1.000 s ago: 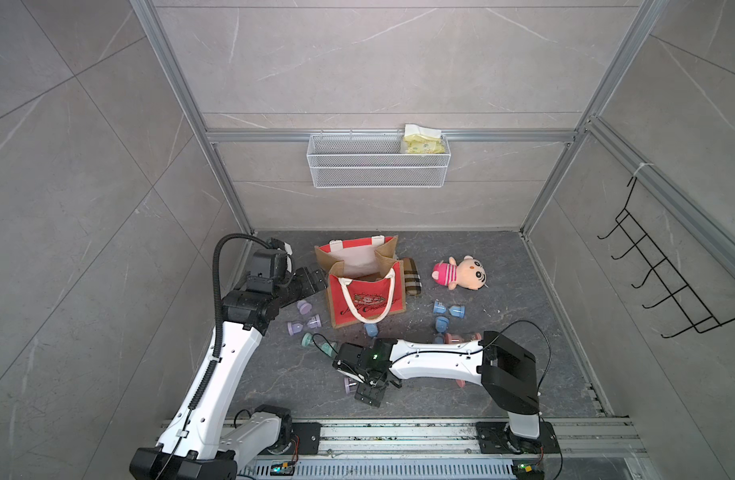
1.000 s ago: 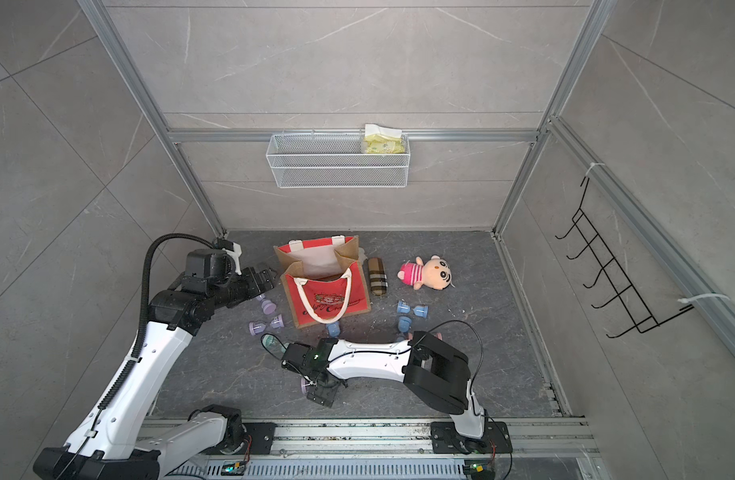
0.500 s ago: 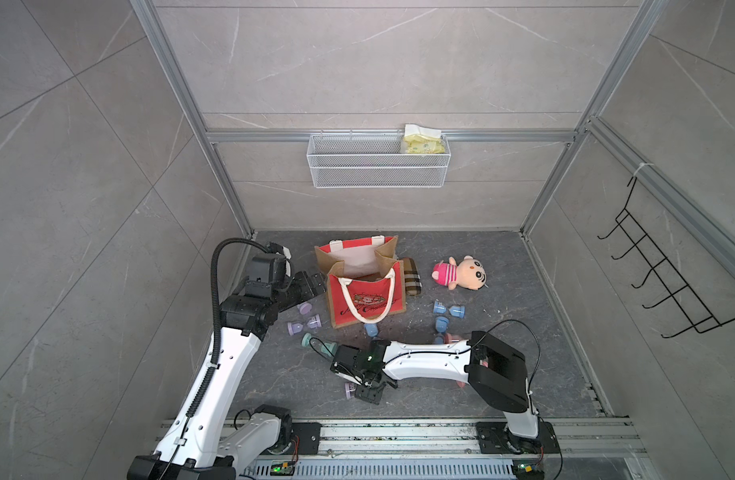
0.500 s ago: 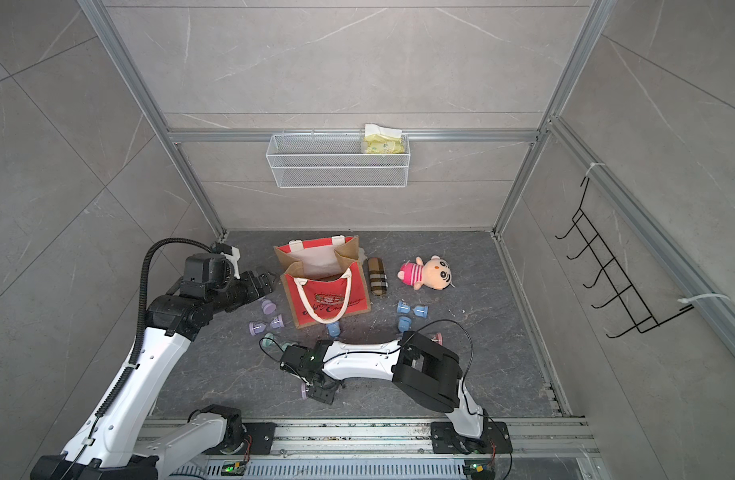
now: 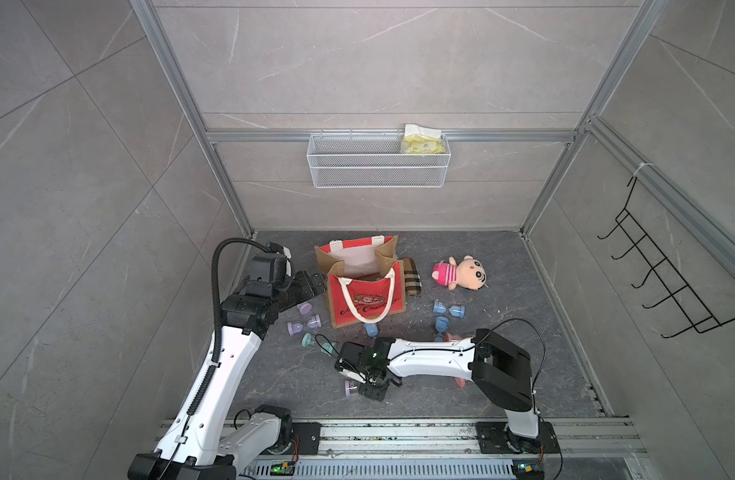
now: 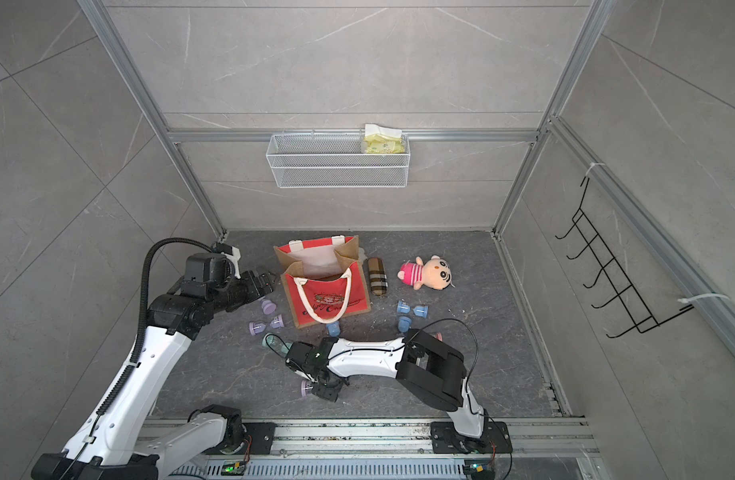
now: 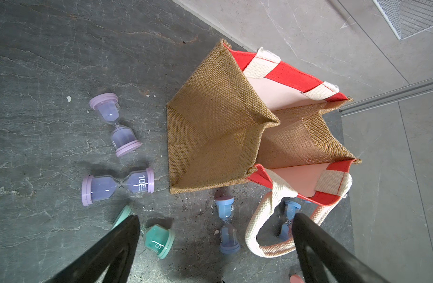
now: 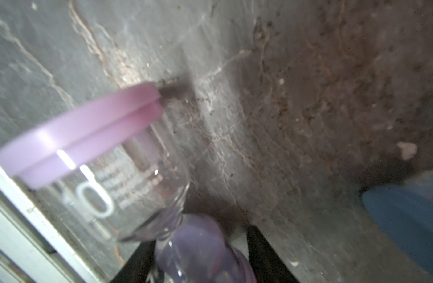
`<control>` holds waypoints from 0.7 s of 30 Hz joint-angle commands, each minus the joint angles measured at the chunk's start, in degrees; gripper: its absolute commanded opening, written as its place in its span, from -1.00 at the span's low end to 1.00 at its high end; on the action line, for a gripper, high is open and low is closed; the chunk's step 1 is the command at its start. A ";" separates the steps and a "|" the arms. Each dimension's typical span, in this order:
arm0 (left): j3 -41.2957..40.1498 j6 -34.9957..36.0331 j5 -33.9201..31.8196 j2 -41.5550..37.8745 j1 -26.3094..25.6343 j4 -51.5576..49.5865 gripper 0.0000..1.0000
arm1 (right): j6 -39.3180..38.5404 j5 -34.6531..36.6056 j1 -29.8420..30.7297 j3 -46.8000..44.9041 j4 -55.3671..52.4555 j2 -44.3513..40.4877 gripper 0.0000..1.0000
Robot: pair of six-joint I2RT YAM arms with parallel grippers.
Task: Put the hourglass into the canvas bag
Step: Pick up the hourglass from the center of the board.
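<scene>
Tallied three purple, three blue, one teal hourglass [image 7: 159, 241], one canvas bag [image 5: 363, 299]. Found left hand [image 7: 215, 216] apart, right hand [image 8: 200, 237] astride purple hourglass [image 8: 127, 186]; clamp unclear.

Your hourglass [image 5: 351, 389] [image 6: 305, 388] lies on its side near the front of the tabletop [image 5: 503, 266], well apart from the bag. It has lilac end caps and clear glass with white print. In the right wrist view, one bulb of the hourglass [image 8: 137, 196] is empty and the other holds lilac sand.

Your canvas bag [image 5: 363, 291] [image 6: 326, 297] [image 7: 218, 137] stands upright toward the back with its mouth open. It has red panels and creased tan burlap sides. One white handle droops over the printed front.
</scene>
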 commanded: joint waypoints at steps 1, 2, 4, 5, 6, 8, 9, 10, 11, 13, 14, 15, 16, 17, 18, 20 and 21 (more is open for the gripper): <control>0.32 -0.47 -0.47 0.11 0.06 0.40 0.99 | 0.03 -0.40 -0.17 -1.36 -1.13 -0.76 -0.24; 0.42 -0.43 -0.48 0.27 0.03 0.37 0.99 | 0.13 -0.59 -0.19 -1.31 -0.93 -0.84 -0.26; 0.54 -0.52 -0.42 0.37 0.09 0.46 0.99 | 0.03 -1.52 -0.13 -1.47 -0.36 -1.34 -0.35; 0.59 -0.52 -0.45 0.37 0.10 0.55 0.99 | 0.20 -1.63 -0.18 -1.68 0.11 -1.67 -0.39; 0.64 -0.61 -0.40 0.34 0.04 0.60 0.99 | 0.36 -1.62 -0.19 -1.80 0.36 -2.05 -0.43; 0.76 -0.61 -0.50 0.38 0.11 0.67 0.99 | 0.44 -1.63 -0.21 -2.19 0.99 -2.75 -0.50; 0.83 -0.65 -0.41 0.38 0.08 0.62 0.99 | 0.40 -1.63 -0.22 -2.32 1.30 -3.12 -0.51; 0.94 -0.61 -0.40 0.38 0.06 0.69 0.99 | 0.53 -1.70 -0.29 -2.52 1.52 -3.43 -0.53; 1.09 -0.66 -0.40 0.38 0.08 0.64 0.99 | 0.49 -1.80 -0.29 -2.80 1.77 -3.72 -0.55; 1.23 -0.68 -0.40 0.46 0.04 0.36 0.99 | 0.85 -1.80 -0.55 -3.33 2.46 -4.38 -0.62; 1.29 -0.61 -0.44 0.39 0.03 0.42 0.99 | 0.95 -1.88 -0.72 -3.57 2.71 -4.66 -0.64; 1.24 -0.65 -0.40 0.38 0.06 0.49 0.99 | 1.16 -1.97 -0.89 -3.93 3.15 -5.08 -0.68; 1.27 -0.66 -0.48 0.35 0.09 0.51 0.99 | 1.47 -1.97 -0.91 -4.25 3.73 -5.51 -0.71; 1.27 -0.64 -0.41 0.37 0.09 0.61 0.99 | 1.65 -2.21 -1.08 -4.76 4.32 -5.97 -0.74; 1.25 -0.72 -0.40 0.38 0.04 0.60 0.99 | 1.85 -2.49 -1.26 -4.94 4.74 -6.28 -0.76; 1.25 -0.80 -0.38 0.55 0.09 0.92 0.99 | 1.99 -2.72 -1.35 -4.80 4.96 -6.44 -0.78; 1.28 -1.01 -0.16 0.70 0.08 1.10 0.99 | 2.07 -2.77 -1.38 -4.77 5.10 -6.34 -0.81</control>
